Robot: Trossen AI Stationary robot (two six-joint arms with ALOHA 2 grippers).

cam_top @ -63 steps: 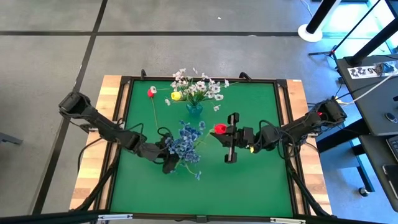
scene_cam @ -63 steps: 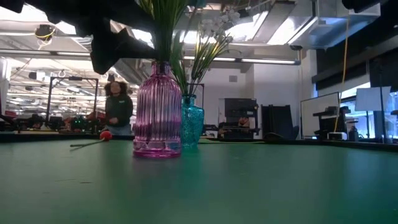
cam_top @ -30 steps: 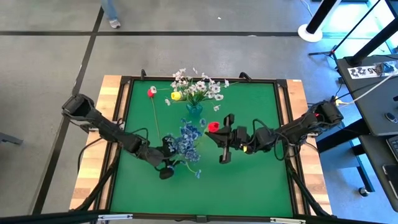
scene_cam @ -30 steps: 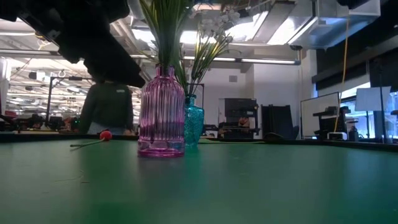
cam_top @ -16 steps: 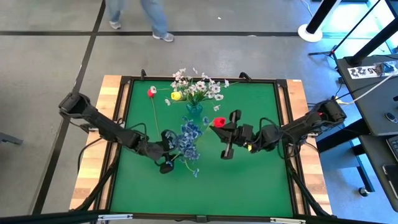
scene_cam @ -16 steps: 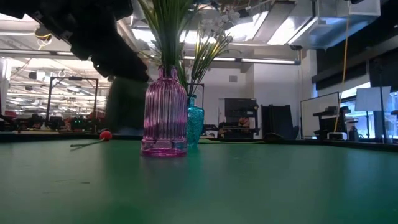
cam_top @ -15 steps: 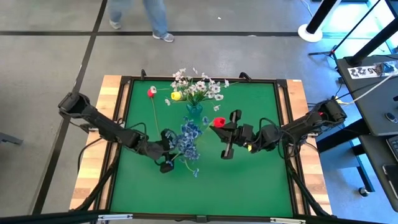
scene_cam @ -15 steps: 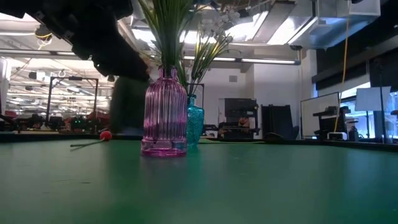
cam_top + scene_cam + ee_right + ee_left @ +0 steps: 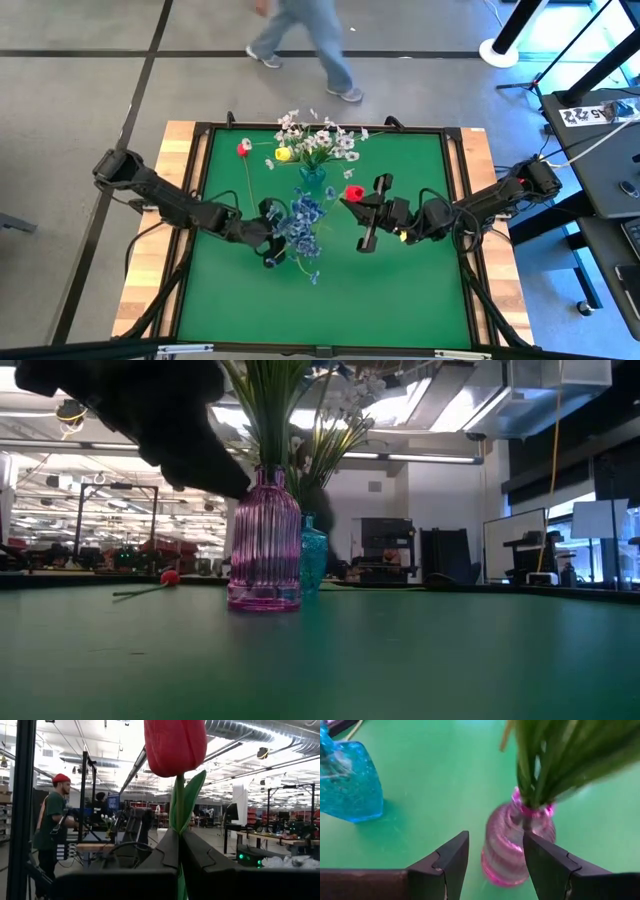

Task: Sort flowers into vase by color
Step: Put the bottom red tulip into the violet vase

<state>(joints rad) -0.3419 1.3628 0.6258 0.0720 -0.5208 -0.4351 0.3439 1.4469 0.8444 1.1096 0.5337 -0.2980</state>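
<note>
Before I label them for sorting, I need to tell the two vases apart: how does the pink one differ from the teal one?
The pink vase is ribbed, taller and nearer the low camera; the teal vase is smaller, textured and partly hidden behind it. The pink vase holds blue flowers, the teal vase white sprays. The left end effector straddles the pink vase, not the teal one. Both are upright translucent glass.

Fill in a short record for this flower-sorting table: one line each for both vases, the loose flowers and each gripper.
pink ribbed glass vase: upright, holds blue cluster flowers
teal glass vase: upright behind it, holds white blossom sprays
red tulip-like bud: clamped by its stem in the right gripper
loose flowers: a red bud and a yellow bud lie on the green mat
left gripper: fingers apart, either side of the pink vase
</note>
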